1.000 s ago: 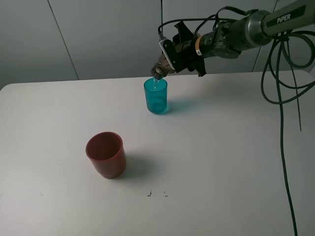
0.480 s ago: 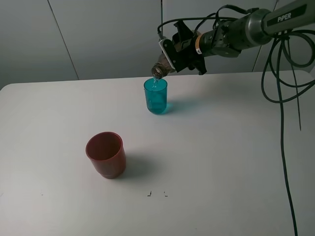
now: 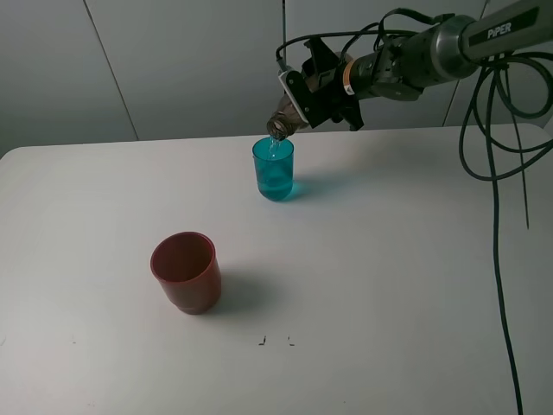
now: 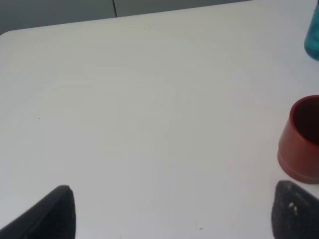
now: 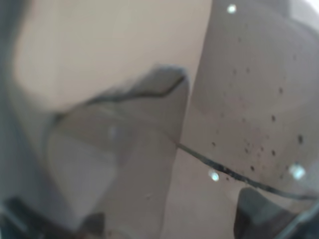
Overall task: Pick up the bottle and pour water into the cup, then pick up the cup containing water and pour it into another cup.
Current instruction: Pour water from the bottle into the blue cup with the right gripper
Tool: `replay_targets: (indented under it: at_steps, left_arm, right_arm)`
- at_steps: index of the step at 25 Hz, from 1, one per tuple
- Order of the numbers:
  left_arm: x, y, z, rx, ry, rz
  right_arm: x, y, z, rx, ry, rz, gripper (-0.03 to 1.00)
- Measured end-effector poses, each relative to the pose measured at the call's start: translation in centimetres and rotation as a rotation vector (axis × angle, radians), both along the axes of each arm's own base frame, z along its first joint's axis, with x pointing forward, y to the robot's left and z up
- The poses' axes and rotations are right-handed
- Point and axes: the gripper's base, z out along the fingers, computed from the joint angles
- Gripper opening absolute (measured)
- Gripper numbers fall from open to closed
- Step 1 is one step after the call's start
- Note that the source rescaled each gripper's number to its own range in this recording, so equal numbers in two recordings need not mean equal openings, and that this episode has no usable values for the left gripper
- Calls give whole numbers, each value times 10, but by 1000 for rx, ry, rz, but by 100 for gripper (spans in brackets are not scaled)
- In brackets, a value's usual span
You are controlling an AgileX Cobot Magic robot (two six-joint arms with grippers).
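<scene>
The smoky bottle [image 3: 283,122] is tilted steeply, its open neck just above the rim of the teal cup [image 3: 273,169] at the table's back. A thin stream of water runs from the neck into this cup, which holds water. My right gripper [image 3: 315,93] is shut on the bottle's body, which fills the right wrist view as grey translucent plastic [image 5: 124,149]. The red-brown other cup [image 3: 185,271] stands upright nearer the front left, apart from both. The left wrist view shows that red cup [image 4: 301,139], the teal cup's edge [image 4: 313,35], and my left gripper [image 4: 174,219] open over bare table.
The white table [image 3: 389,277] spreads around both cups. Black cables [image 3: 497,173] hang down at the right from the right arm [image 3: 432,52]. Two small dark marks [image 3: 275,341] lie near the front edge. A grey wall stands behind the table.
The right gripper and bottle have stayed still over the teal cup. Both cups stand where they were.
</scene>
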Motion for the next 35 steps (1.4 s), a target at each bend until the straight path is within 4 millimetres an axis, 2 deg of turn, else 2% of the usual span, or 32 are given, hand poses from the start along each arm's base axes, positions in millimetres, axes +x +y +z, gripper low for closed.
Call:
replay_targets:
  at_steps: [35]
  left_arm:
    - [0,0,0,6,-1,-3]
  right_arm:
    - [0,0,3,4,-6,3,0]
